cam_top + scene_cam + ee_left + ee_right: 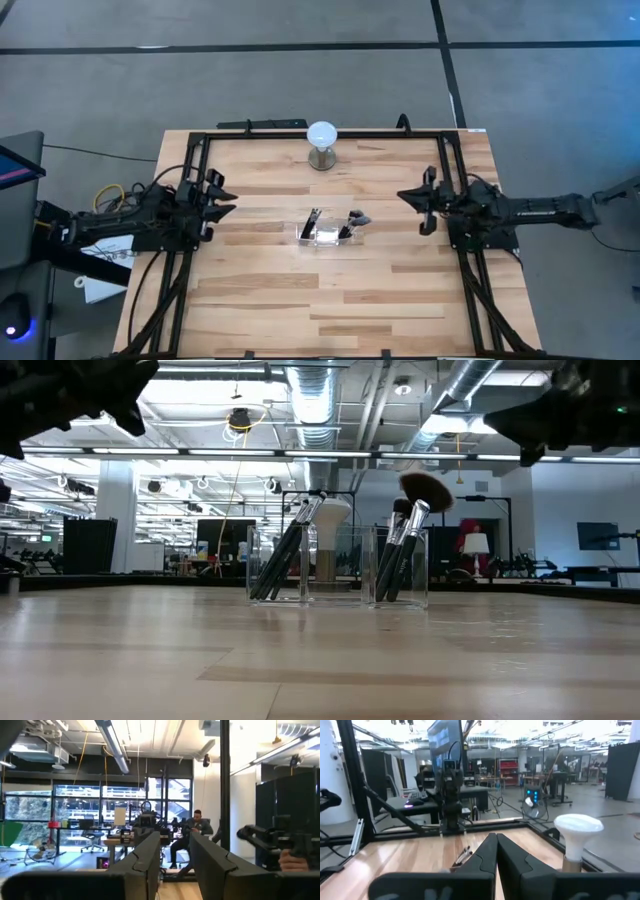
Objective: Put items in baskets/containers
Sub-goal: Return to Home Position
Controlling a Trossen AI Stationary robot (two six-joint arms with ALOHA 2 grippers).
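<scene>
The brushes stand in the clear holder in the middle of the table. My left gripper, by the left edge, is a bit open. My right gripper, by the right edge, is closed, holding nothing. I should fold back slowly, not bumping the holder.

both arms are chunky matte black. left arm at frame left has yellow cables bunched beside it, right arm at frame right has faint pale lettering.
</scene>
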